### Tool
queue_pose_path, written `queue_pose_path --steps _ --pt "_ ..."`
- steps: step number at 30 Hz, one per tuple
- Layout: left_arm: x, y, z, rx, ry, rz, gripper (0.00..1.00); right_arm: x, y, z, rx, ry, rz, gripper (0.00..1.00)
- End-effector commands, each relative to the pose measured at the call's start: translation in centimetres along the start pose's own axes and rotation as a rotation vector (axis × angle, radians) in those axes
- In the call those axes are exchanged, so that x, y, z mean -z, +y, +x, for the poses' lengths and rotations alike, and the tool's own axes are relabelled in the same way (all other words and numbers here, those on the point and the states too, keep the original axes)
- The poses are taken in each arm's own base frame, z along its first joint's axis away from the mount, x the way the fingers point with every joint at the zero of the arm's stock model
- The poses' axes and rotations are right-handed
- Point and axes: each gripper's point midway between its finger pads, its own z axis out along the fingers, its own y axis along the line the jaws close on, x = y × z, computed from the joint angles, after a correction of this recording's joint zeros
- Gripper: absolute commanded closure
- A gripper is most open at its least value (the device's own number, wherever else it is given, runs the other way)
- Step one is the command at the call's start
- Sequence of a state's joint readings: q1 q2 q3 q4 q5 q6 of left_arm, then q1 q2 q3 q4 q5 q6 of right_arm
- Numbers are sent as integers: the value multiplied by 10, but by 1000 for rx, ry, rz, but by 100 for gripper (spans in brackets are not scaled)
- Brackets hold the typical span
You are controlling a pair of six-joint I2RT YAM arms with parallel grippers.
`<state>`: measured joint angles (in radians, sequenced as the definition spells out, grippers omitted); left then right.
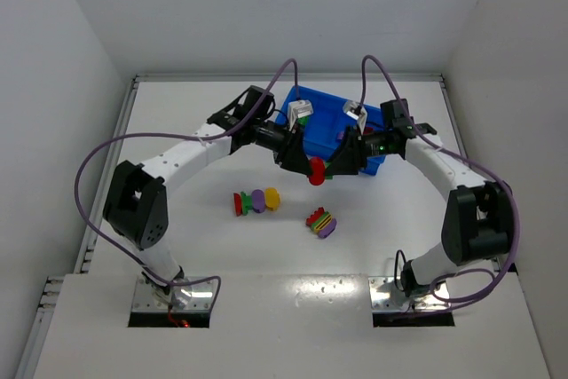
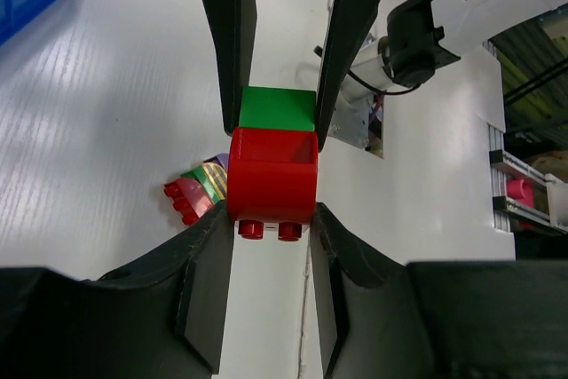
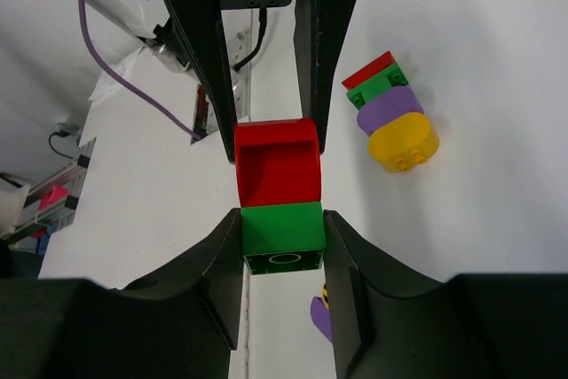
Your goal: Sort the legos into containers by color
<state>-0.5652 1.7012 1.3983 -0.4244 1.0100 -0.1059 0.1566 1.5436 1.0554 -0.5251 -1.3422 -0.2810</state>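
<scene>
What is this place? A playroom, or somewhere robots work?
Probably a robot lab's test booth: plain white walls box in a white table, a left arm and right arm are bolted at its near edge, with a blue bin and legos.

The white table (image 1: 177,246) carries a blue bin (image 1: 327,106) at its far middle. Nearer, a row of red, green, purple and yellow legos (image 1: 256,201) lies left of centre. A multicoloured stack (image 1: 321,221) lies near its right.
</scene>
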Motion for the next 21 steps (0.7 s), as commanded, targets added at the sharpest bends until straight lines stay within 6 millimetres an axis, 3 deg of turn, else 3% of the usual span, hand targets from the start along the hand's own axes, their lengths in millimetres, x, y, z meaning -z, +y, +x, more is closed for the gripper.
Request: queue_pose_path --steps 1,9,21 --pt "10 10 -22 -60 -53 -22 81 -4 5 -16 78 -22 -51 76" --pt "22 21 -21 -31 -71 -50 81 9 -7 -24 99 -40 4 86" --pt "36 21 -8 0 -80 -89 81 32 -23 -38 107 -76 77 87"
